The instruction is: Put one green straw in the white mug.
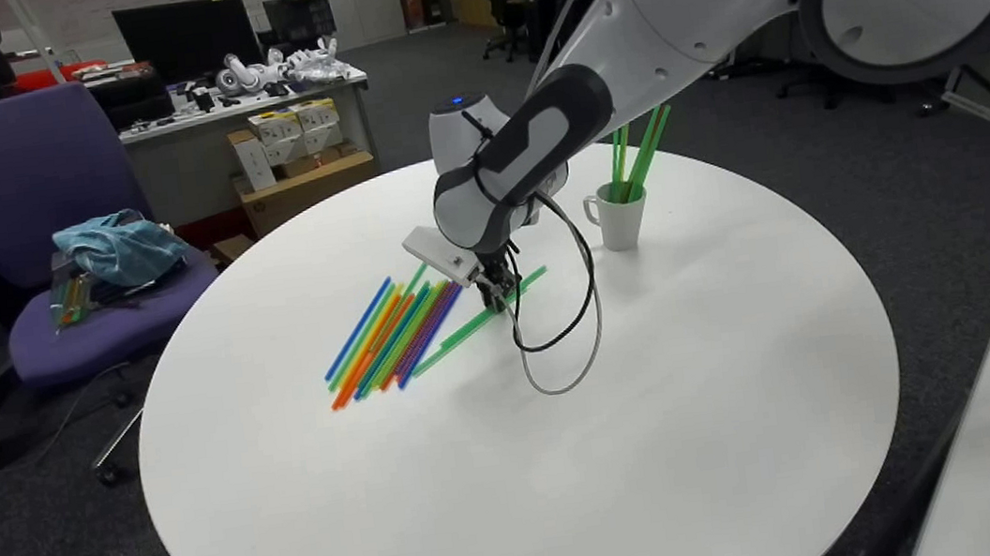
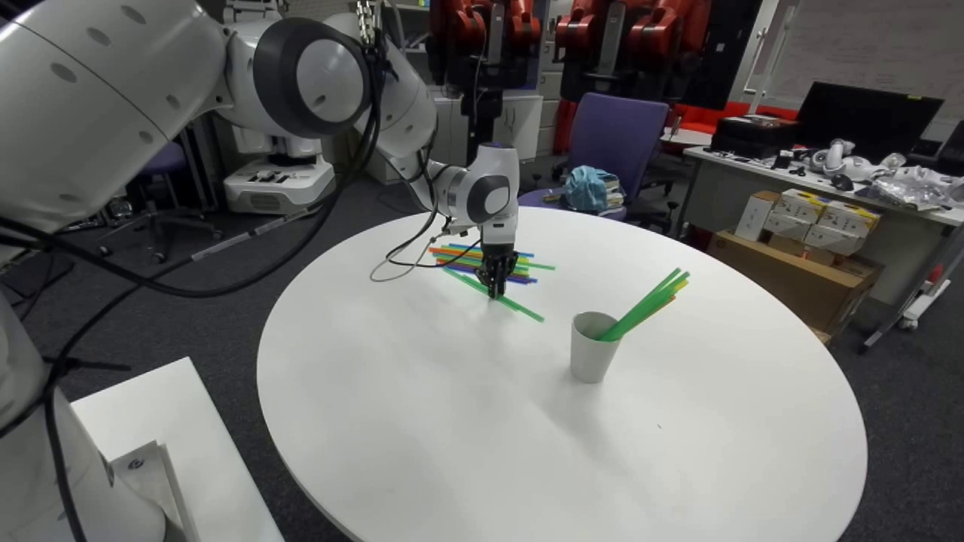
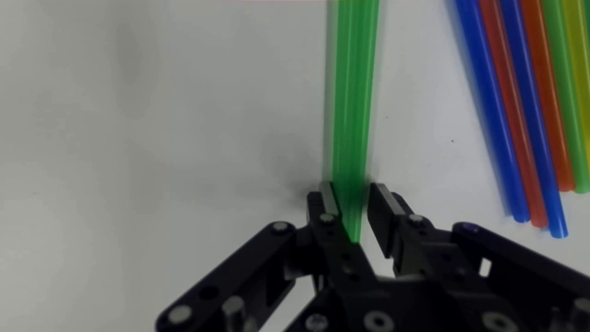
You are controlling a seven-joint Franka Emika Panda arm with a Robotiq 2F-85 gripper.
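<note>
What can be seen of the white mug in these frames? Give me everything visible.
The white mug is plain, perhaps ceramic, and slightly narrower toward its base, with a loop handle showing in an exterior view. It stands upright on the round white table, holding several straws, mostly green, that lean to one side and stick out well above it.

A round white table (image 1: 695,442)
Mixed-colour straws (image 1: 396,337) lie on it, green straws (image 3: 352,115) just beside them; the white mug (image 2: 590,361) stands upright and apart.
</note>
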